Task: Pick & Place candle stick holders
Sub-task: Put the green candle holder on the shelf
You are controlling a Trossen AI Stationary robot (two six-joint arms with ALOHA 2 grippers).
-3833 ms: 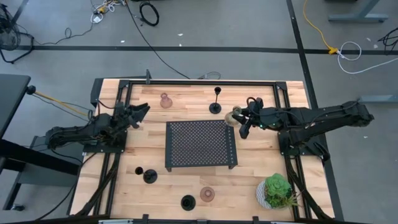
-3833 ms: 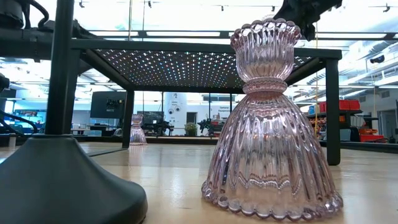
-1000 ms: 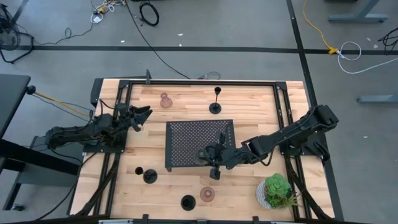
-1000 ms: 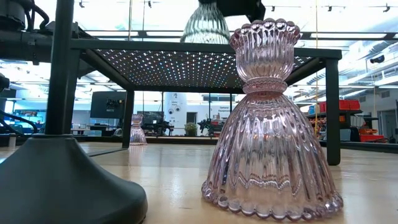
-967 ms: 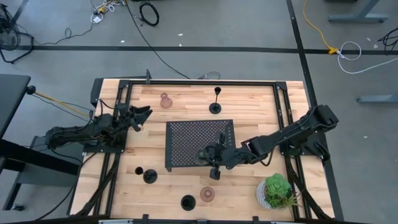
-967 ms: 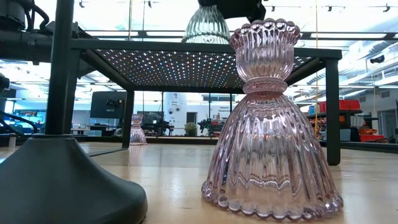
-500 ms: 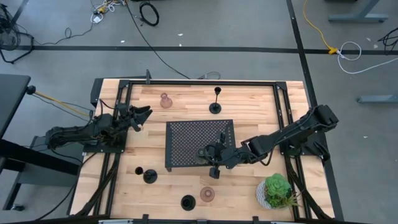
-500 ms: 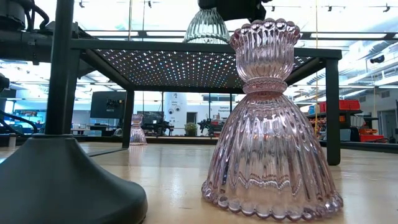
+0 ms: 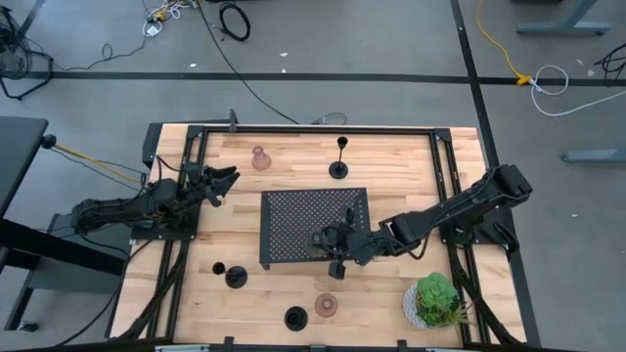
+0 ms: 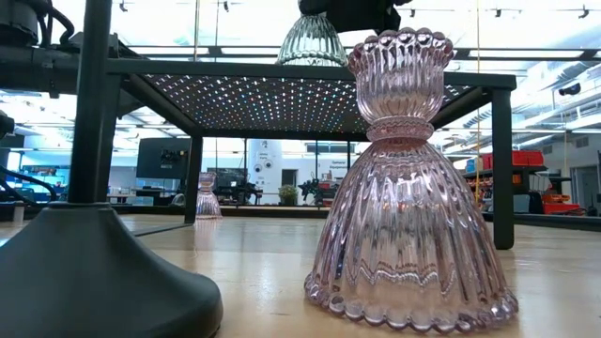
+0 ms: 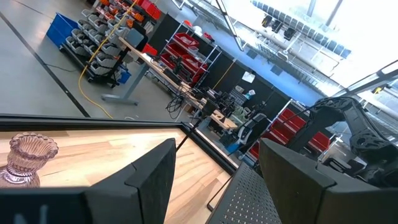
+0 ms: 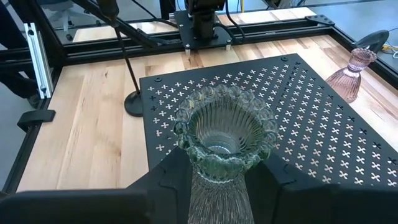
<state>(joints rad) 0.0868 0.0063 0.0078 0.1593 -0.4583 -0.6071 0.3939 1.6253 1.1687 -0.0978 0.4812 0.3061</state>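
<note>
Top-down view of a wooden table w/ two dark robot arms; a black perforated tray (image 9: 315, 226) stands on legs at the centre. The right gripper (image 9: 335, 246) reaches over the tray's near edge, fingers clamped on a greenish ribbed glass candle holder (image 12: 225, 138); in the right wrist view the holder sits upright between the two fingers, its scalloped rim facing the camera, tray surface just below. In the low view its flared base (image 10: 313, 39) hangs at about tray-top level — whether it touches the tray yet, cannot tell.

Other holders are spread around the tray: a pink glass one (image 9: 260, 157) and a black stemmed one (image 9: 338, 168) on the far side; a black one (image 9: 235, 277), another black one (image 9: 295, 318) and a brownish glass one (image 9: 326, 305) on the near side. A potted green plant (image 9: 434, 299) stands at the near right corner.

The left gripper (image 9: 223, 181) waits at the table's left side, fingers about half open, holding nothing.

Step in hand, by my reading: placing the green holder on the tray. Next move likely calls for settling it flat, then opening the fingers w/o tipping it; it's near the tray's edge, so a nudge could topple it off.
</note>
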